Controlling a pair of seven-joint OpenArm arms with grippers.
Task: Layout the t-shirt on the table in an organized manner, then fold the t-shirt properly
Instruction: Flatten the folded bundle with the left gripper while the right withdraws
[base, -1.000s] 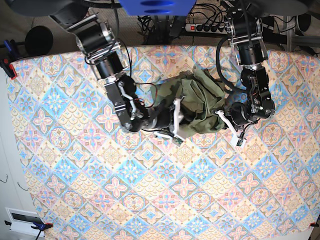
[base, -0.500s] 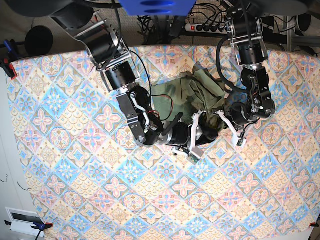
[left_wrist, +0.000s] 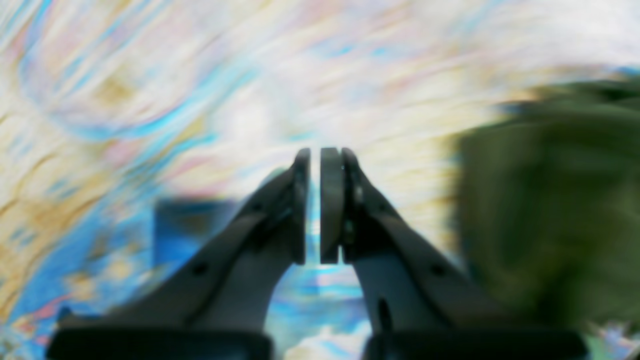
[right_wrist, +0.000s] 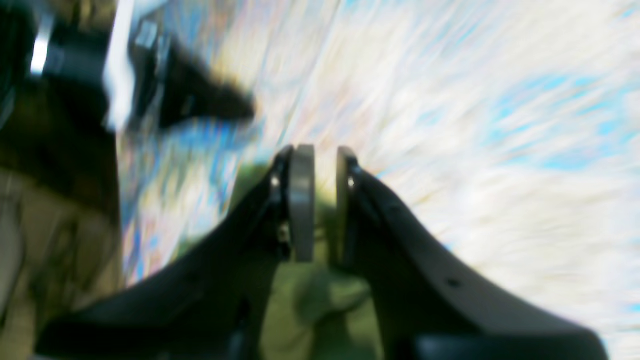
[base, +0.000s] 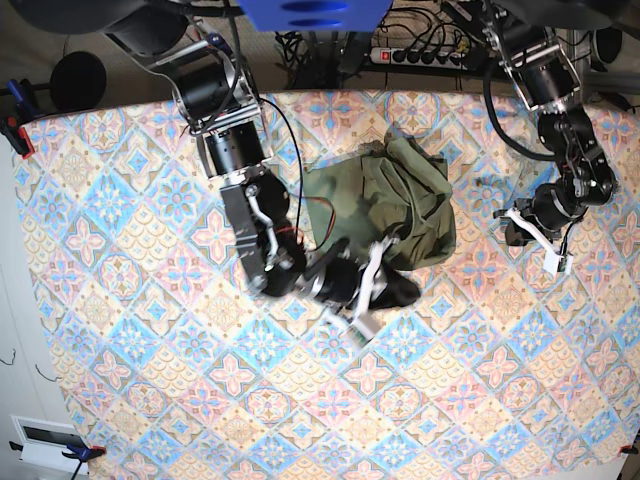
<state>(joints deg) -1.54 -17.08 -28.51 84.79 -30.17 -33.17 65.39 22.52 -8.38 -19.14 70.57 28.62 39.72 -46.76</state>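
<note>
Two arms are over the tabletop (base: 130, 330), and you are already at the folding step: the t-shirt (base: 385, 205) sits partly folded near the far middle of the tabletop, its left part smooth, its right part folded over and rumpled.

Your right end effector (right_wrist: 314, 200) has its pads drawn close with nothing between them; the olive cloth of the t-shirt is only seen behind its fingers. That arm reaches down from the far left side, elbow bent, its wrist lying low and pointing toward the t-shirt.

Your left end effector (left_wrist: 314, 205) is pinched nearly closed with nothing in it; only patterned cloth shows through the slit. It hangs near the right edge, apart from the t-shirt, its arm bent down from the far right corner.

Next, I judge you must bring the left one back to the t-shirt's right part to go on folding, and draw the empty right one away to the left.
</note>
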